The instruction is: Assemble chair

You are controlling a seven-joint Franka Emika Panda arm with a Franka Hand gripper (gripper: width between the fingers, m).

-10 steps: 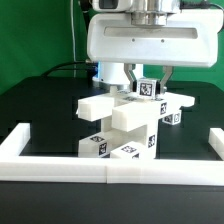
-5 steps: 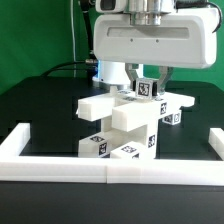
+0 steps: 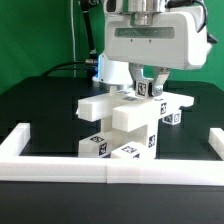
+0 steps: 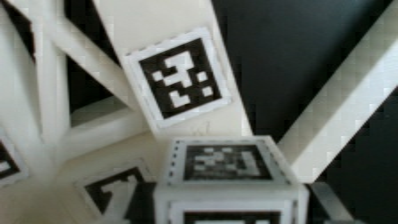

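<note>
The chair point(image 3: 125, 125) stands partly joined at the table's middle: white slabs and blocks with black-and-white tags, with one long bar point(image 3: 100, 104) reaching to the exterior view's left. My gripper point(image 3: 149, 84) hangs right over its top, shut on a small tagged cube-like leg point(image 3: 150, 89) that sits on the upper slab. In the wrist view the leg point(image 4: 222, 170) fills the space between my fingers, with a long tagged slab point(image 4: 178, 75) beyond it. The leg's underside and its joint are hidden.
A low white border wall point(image 3: 60, 165) runs along the table's front and both sides. The black table top point(image 3: 45, 110) shows around the chair. A green backdrop and cables are behind the arm.
My gripper's body has turned about its upright axis and looks narrower and shifted right. The leg has turned with it and the chair has stayed in place.
</note>
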